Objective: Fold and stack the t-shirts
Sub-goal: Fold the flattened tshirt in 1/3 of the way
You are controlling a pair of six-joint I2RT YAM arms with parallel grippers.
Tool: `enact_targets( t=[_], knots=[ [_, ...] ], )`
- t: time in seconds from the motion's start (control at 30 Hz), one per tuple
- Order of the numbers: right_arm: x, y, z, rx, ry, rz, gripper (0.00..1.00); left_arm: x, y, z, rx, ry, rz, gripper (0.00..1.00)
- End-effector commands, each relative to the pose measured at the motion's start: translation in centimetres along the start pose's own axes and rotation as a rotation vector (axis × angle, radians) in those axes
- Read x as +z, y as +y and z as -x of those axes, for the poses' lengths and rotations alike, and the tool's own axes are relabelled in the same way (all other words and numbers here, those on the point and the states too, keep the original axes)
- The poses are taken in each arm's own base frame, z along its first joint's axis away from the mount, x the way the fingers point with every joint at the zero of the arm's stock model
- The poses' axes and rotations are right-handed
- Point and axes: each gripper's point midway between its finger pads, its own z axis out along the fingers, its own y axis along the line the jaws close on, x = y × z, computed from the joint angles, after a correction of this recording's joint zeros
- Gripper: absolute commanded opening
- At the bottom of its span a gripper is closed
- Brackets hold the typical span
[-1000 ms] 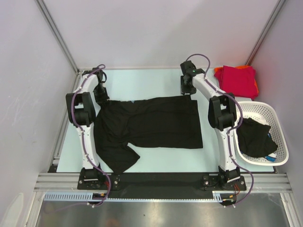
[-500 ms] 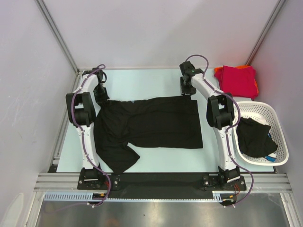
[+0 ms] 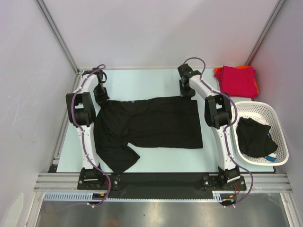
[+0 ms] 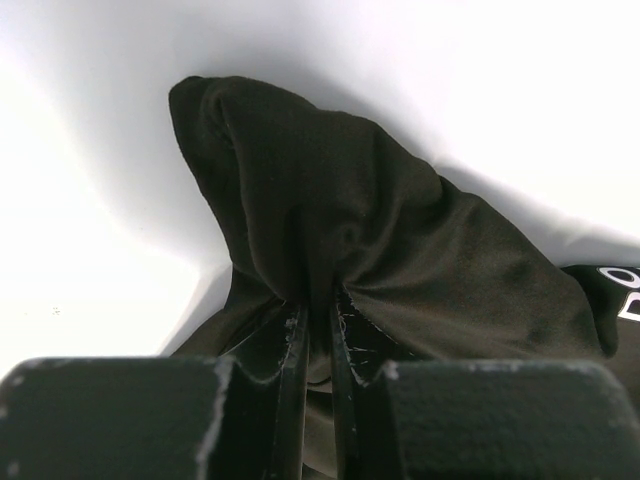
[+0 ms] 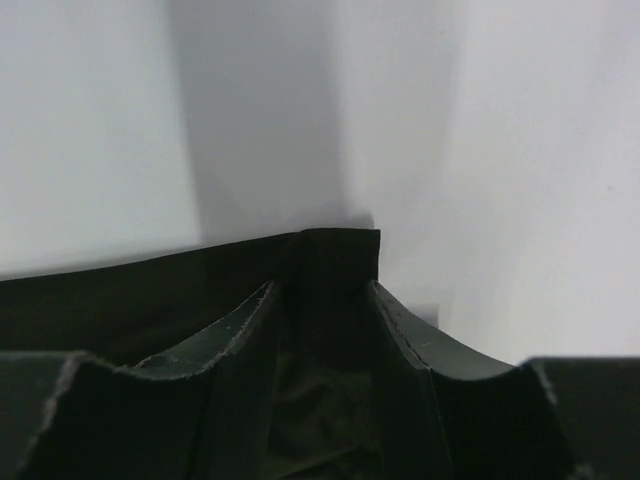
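Nearest, on the pale table (image 3: 170, 158), a black t-shirt (image 3: 151, 125) spread flat, long side running left to right. One sleeve (image 3: 120, 158) flopped out toward the near left edge, close to the left arm's base.

To the right, just beside the right arm and apart from the spread shirt, a white basket (image 3: 267, 111) with a second black t-shirt (image 3: 254, 137) crumpled inside.

Farther back, at the spread shirt's far left corner, the left gripper (image 3: 101, 93), pointing down onto the cloth. Seen from its wrist camera: fingers (image 4: 293, 400) drawn nearly together and clamped on a pinch of the black cloth, with fabric gathered into a raised peak above the pinch and draping away to the right.

At the far right corner, the right gripper (image 3: 187, 90), likewise down at the hem. Seen from its wrist camera: fingers (image 5: 240, 380) standing apart, with the shirt's square corner lying between them, the hem running off straight to the left and bare table beyond. Open, straddling the corner rather than pinching it.

Farthest, in the table's far right corner, well apart from the spread shirt and behind the basket, a folded red t-shirt (image 3: 235, 80) resting on an orange t-shirt (image 3: 256, 87), with only the orange edges peeking out.
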Motion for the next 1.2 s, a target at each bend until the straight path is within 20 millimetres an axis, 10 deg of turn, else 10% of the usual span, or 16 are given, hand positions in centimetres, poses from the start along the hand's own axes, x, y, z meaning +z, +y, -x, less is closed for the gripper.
enact_targets(
  t=[0.0,0.2,0.3,0.8,1.17],
  knots=[
    [0.9,-0.2,-0.6,-0.034,0.021,-0.036,0.39,1.9,0.5,-0.5,0.028,0.021,0.027,0.15],
    [0.4,0.1,0.0,-0.031,-0.009,-0.015,0.03,2.0,0.8,-0.7,0.027,0.028,0.04,0.13],
    [0.0,-0.2,0.6,-0.03,-0.028,-0.028,0.02,2.0,1.5,-1.0,0.017,0.035,0.076,0.0],
    [-0.2,-7.2,-0.8,0.017,0.016,-0.238,0.0,3.2,1.6,-0.8,-0.007,0.052,0.094,0.0],
    [1.5,-8.2,-1.0,0.029,0.023,-0.258,0.0,3.4,1.3,1.4,-0.049,0.002,0.098,0.0]
  ],
)
